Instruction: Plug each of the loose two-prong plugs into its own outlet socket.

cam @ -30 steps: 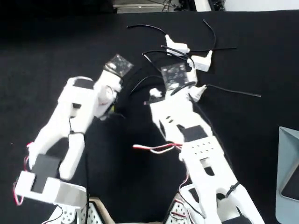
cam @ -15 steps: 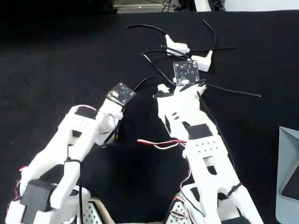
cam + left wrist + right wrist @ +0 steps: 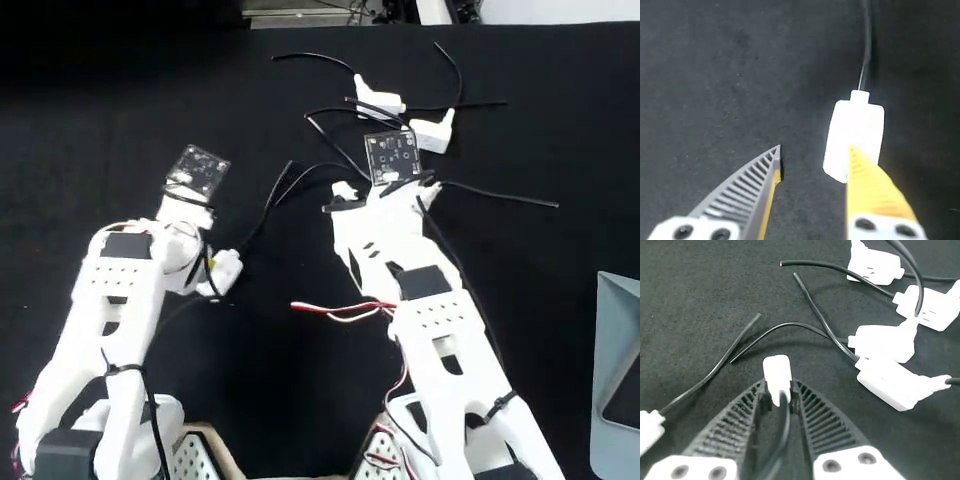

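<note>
My left gripper [image 3: 814,150] stands open just above the black table. A white outlet socket [image 3: 855,132] lies flat at the tip of its yellow finger [image 3: 870,185], with its black cord running away from the gripper. From above, this socket [image 3: 227,269] sits beside the left arm. My right gripper [image 3: 778,387] is shut on a white plug [image 3: 777,371], whose cord trails back between the fingers. Ahead of it lie several white plugs and outlet sockets: four pairs [image 3: 875,265], each already joined.
Loose black cords [image 3: 330,140] cross the mat around the white pieces [image 3: 378,100] at the far middle. A grey bin [image 3: 615,370] stands at the right edge. The table's far left is bare black cloth [image 3: 90,120].
The left arm has swung left and pulled back toward the near side, and a white socket with its cord now lies by its gripper. The right arm edged forward, then held still.
</note>
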Motion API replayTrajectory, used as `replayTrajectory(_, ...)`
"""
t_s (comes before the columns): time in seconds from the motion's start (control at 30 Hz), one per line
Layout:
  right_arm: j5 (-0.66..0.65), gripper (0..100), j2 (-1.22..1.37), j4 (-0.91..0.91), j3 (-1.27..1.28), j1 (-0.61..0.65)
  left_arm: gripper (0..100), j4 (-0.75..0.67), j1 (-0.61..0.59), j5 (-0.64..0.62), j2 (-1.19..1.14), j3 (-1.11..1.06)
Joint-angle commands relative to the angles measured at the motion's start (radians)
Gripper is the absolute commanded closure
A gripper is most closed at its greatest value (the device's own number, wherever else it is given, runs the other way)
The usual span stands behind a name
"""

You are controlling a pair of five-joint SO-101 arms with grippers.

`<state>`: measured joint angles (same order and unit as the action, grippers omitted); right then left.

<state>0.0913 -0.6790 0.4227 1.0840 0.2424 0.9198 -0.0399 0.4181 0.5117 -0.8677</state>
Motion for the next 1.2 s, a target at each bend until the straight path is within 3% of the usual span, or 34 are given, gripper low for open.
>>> replayTrajectory(0.0,0.003,98.7,0.002,-0.018,-0.048,0.014,79,-0.015,-0.045,-0.002,0.029,0.031)
replayTrajectory(0.3,0.002,98.7,0.002,-0.017,-0.022,0.112,79,0.021,-0.058,-0.008,0.043,0.041)
replayTrajectory(0.7,0.003,98.7,0.004,-0.017,-0.041,0.413,80,0.044,-0.484,-0.244,0.322,-0.033)
replayTrajectory(0.93,0.0,98.7,0.028,-0.009,-0.107,0.535,80,-0.064,-0.503,-0.339,0.471,-0.259)
replayTrajectory(1.17,-0.15,98.7,0.248,0.005,-0.237,0.598,80,-0.135,-0.509,-0.347,0.566,-0.371)
